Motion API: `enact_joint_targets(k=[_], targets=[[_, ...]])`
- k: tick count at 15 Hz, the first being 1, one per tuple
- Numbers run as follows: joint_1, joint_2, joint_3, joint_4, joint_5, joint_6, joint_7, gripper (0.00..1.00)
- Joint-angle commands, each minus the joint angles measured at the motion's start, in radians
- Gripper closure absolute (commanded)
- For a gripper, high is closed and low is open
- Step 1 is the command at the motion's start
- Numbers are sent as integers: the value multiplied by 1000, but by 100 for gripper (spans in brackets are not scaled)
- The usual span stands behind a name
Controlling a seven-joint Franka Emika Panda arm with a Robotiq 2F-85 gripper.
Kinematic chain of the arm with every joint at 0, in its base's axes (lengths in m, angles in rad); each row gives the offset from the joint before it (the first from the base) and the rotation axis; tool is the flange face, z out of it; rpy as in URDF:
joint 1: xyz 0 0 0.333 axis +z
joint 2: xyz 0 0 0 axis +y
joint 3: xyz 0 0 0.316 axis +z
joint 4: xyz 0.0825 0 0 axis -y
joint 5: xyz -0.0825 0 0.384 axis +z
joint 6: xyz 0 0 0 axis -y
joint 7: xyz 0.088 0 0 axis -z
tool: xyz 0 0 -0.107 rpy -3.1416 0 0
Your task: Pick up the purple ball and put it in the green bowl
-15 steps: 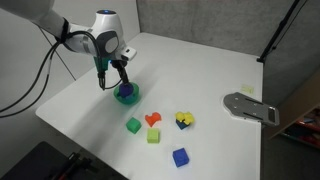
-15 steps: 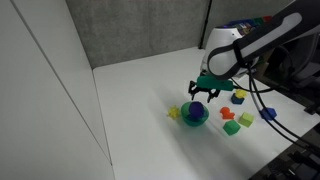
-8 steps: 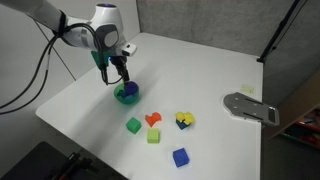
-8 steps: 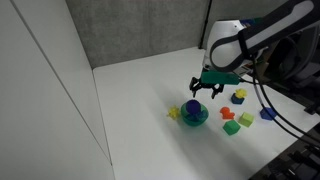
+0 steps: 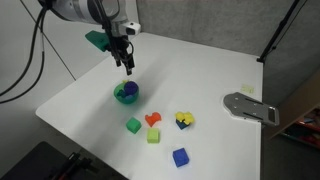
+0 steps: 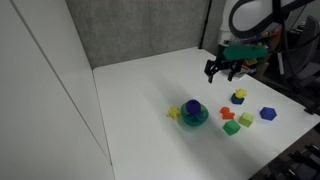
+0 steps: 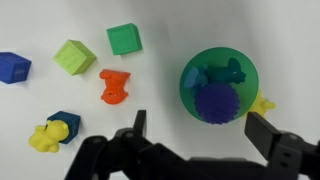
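Small purple ball (image 7: 213, 103) inside the round green bowl (image 7: 186, 88), blue toy piece (image 7: 222, 74) beside it there, yellow toy (image 7: 262, 103) just outside the rim (opposite the blocks), in the wrist view red toy bear (image 7: 115, 86) left of the bowl, blue cube (image 7: 12, 67) farthest left.

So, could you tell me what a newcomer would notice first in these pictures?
Most likely the green bowl on the white table, with the purple ball lying inside it next to a blue toy. Next comes the gripper, hanging open in the air off to one side of the bowl and holding nothing. A scatter of coloured toy blocks lies on the table near the bowl.
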Motion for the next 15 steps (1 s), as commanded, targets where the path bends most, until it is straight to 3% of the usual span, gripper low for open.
enact_joint_targets(k=[1,6,11,15], targets=[[-31,-139,0,-86,-51,-51,-68,0],[-81,-326,1,-212,-81,-84,-82,0],[-130,-484,8,-240,-82,-208,-138,0],[-136,-571,13,-205,-73,-331,-319,0]])
